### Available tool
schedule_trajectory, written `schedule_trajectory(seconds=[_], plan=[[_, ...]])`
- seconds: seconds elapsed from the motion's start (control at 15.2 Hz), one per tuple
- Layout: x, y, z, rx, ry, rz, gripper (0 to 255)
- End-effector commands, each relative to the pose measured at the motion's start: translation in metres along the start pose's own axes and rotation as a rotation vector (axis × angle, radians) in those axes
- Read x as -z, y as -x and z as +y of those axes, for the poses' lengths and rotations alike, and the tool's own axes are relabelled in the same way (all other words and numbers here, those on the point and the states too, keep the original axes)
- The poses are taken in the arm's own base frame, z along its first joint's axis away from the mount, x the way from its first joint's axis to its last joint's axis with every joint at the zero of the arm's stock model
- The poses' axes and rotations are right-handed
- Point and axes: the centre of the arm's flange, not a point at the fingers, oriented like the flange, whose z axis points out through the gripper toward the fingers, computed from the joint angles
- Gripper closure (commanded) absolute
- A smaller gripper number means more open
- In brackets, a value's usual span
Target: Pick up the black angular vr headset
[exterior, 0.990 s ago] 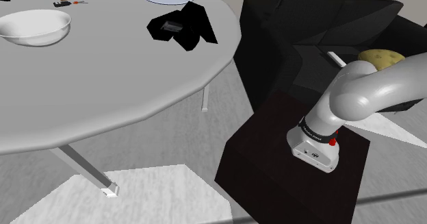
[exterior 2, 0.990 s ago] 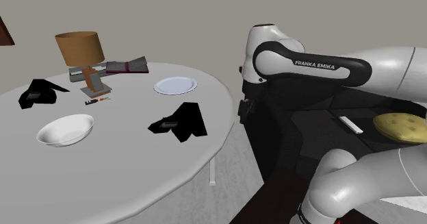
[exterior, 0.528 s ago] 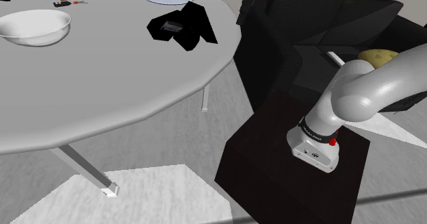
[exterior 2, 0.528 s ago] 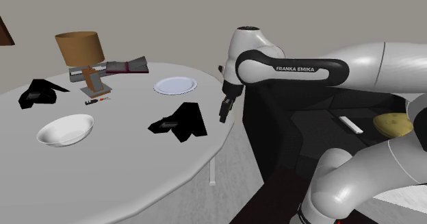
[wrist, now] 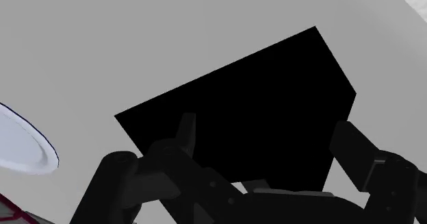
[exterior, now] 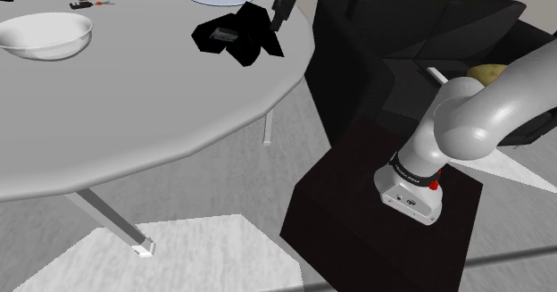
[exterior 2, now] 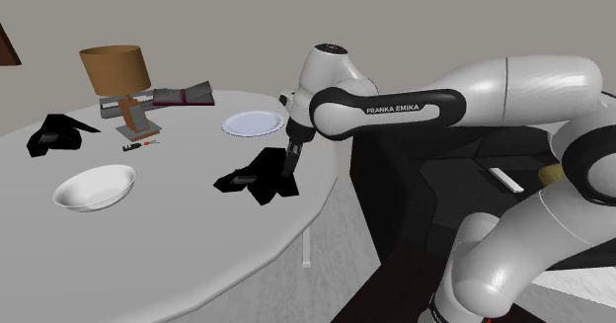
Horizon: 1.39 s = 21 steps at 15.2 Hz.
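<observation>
The black angular VR headset [exterior: 236, 33] lies near the round table's [exterior: 134, 120] edge at the shoulder view's right, just in front of a white plate. My black gripper [exterior: 278, 15] hangs close above the headset's [exterior 2: 259, 176] right end in the second exterior view, fingers pointing down. That same view puts the gripper [exterior 2: 291, 165] at the headset's edge. In the wrist view the gripper [wrist: 267, 147] is open, its two fingers standing apart over the headset's flat black surface [wrist: 253, 92], with nothing clasped.
A white plate [exterior 2: 253, 123], a white bowl [exterior 2: 94, 187], a brown lamp [exterior 2: 118, 79], a folded dark cloth [exterior 2: 185, 96] and another black angular object [exterior 2: 57, 133] share the table. A dark sofa [exterior: 419, 40] with a yellow cushion [exterior: 486, 70] stands beside the stand.
The arm has swung from over the sofa to the table, carrying the gripper down to the headset's right end. The headset has not moved.
</observation>
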Motion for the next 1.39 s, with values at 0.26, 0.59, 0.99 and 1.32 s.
schedule_trajectory(seconds=[0.26,0.59,0.99,1.32], plan=[[-0.010,-0.056,-0.028,0.206,0.041,0.126,0],[-0.027,-0.067,-0.041,0.269,0.053,0.164,0],[-0.050,-0.060,-0.044,0.269,0.053,0.164,0],[-0.050,-0.059,-0.044,0.269,0.053,0.164,255]])
